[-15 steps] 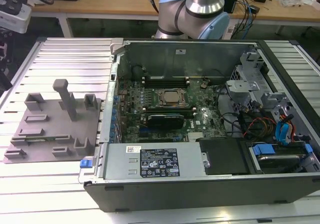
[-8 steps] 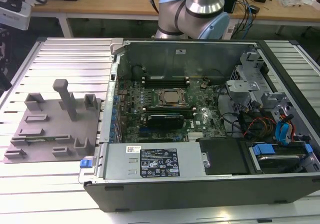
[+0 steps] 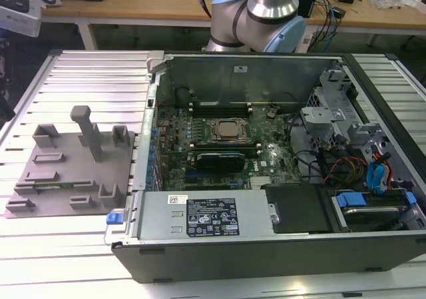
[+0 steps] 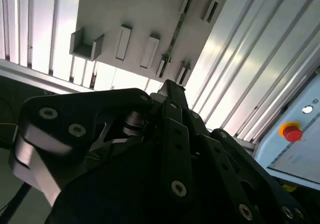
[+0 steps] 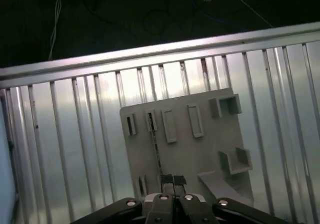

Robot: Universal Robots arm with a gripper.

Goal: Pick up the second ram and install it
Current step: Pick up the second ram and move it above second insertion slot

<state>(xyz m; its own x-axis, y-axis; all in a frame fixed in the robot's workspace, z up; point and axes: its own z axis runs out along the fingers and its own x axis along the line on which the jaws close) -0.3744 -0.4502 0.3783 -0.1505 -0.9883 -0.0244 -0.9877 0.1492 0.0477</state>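
Observation:
The second ram (image 5: 155,146) is a thin stick standing on edge in the slots of a grey fixture plate (image 5: 200,154), which lies on the ribbed metal table. In the second wrist view the ram (image 4: 173,38) is a dark thin line across the same plate. In the exterior view it looks like a thin greenish strip (image 3: 56,186) low on the plate (image 3: 66,169). My gripper (image 5: 173,179) hangs well above the plate, over one end of the stick. Its fingertips are together with nothing between them. The fingers (image 4: 172,102) and black linkages are seen from behind in the second wrist view.
An open computer case (image 3: 266,246) lies to the exterior view's right of the plate, with the CPU socket (image 3: 228,130), memory slots (image 3: 219,104) and a black heatsink block (image 3: 219,160) inside. The arm (image 3: 263,9) rises behind the case. A red stop button (image 4: 292,132) is nearby.

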